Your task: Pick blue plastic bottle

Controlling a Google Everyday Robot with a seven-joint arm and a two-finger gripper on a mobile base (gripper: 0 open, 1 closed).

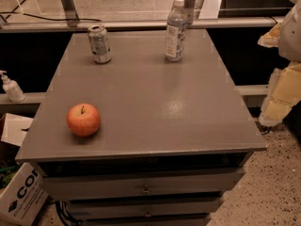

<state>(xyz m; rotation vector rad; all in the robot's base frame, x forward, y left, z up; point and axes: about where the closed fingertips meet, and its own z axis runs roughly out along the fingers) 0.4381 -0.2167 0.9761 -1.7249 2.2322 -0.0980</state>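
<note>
The blue plastic bottle (176, 30) stands upright near the far right edge of the grey cabinet top (155, 102). It is slim and bluish-clear, with a white cap and a pale label. My gripper (281, 74) shows at the right edge of the view as white and yellow parts. It is beside the cabinet, off its right side, well to the right of the bottle and nearer to me. It holds nothing that I can see.
A silver-green drink can (99, 44) stands at the far left of the top. A red apple (83, 119) lies near the front left. A small white pump bottle (11, 87) sits on a ledge to the left. A cardboard box (21, 194) is on the floor at lower left.
</note>
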